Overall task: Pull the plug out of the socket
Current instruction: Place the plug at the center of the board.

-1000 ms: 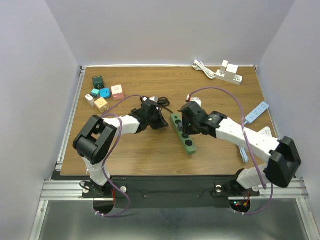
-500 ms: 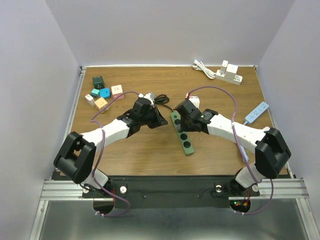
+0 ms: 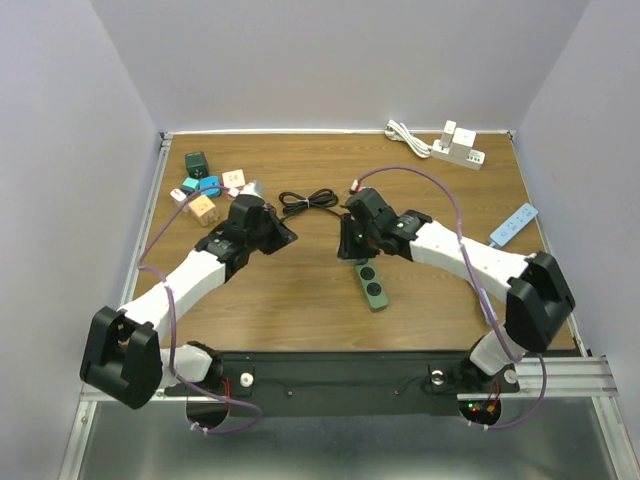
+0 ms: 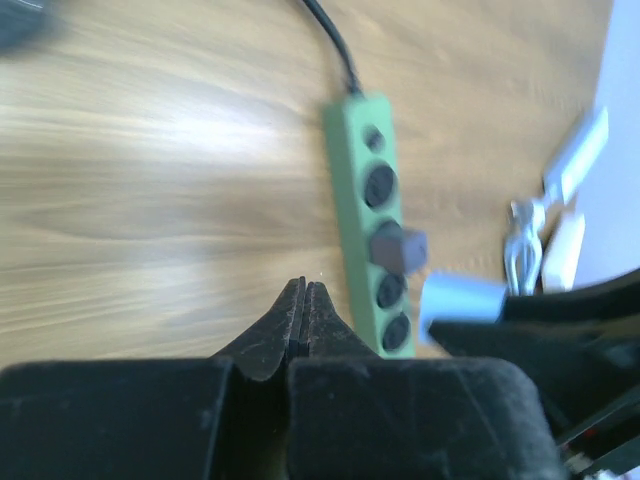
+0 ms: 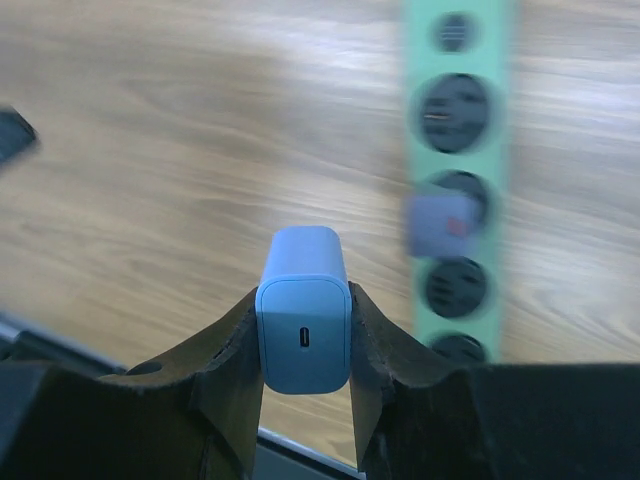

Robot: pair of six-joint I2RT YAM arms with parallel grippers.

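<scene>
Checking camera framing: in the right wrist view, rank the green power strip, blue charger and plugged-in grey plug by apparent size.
Largest: green power strip.
Next: blue charger, though it sits nearest the lens, which inflates it.
Smallest: grey plug, blurred.

- brown wooden table top (image 3: 300,300): visible grain, smooth, soft sheen where the light falls
- long green plastic socket strip (image 4: 348,200): matt, even finish
- pale blue plastic plug (image 5: 303,300): smooth, satin face
- left gripper (image 4: 303,295): black, matt, slightly grainy surface
- white plastic power strip (image 3: 460,150), far right corner of the table: smooth, mildly glossy
</scene>
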